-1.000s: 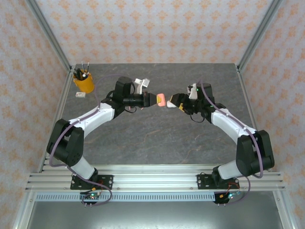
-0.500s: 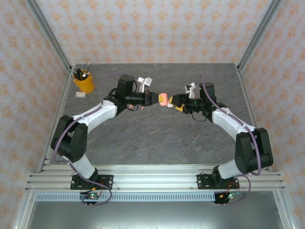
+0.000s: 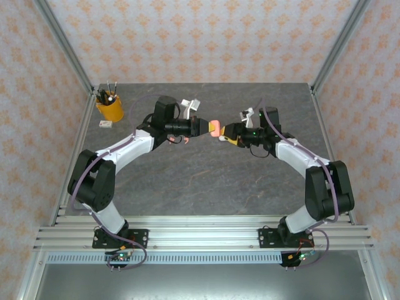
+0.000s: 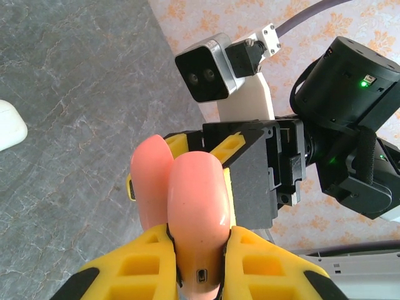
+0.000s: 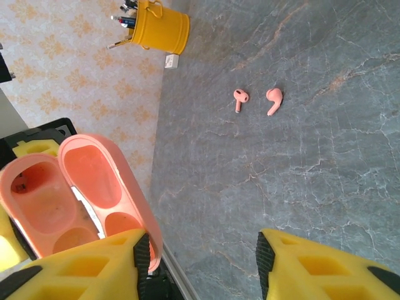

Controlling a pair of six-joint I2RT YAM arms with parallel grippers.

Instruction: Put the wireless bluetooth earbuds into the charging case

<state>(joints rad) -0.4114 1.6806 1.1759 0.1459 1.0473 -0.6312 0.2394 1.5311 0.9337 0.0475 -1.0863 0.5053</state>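
Observation:
My left gripper (image 3: 207,127) (image 4: 199,240) is shut on the lower body of a coral-pink charging case (image 3: 215,129) (image 4: 194,200), holding it above the table. The case's lid (image 5: 100,181) is swung open and its hollows look bare. My right gripper (image 3: 226,133) (image 5: 203,262) faces it, open, with one fingertip (image 5: 142,256) against the edge of the lid. Two coral-pink earbuds (image 5: 240,97) (image 5: 274,100) lie side by side on the grey table. A white case (image 4: 9,125) rests on the table at the left edge of the left wrist view. White earbuds are out of view.
A yellow cup of pens (image 3: 109,108) (image 5: 159,25) stands at the table's back left corner, with a small white block (image 3: 105,124) beside it. Metal frame posts and patterned walls enclose the table (image 3: 206,181).
Both grippers have hardly moved, staying together at the pink case. The right gripper has partly closed.

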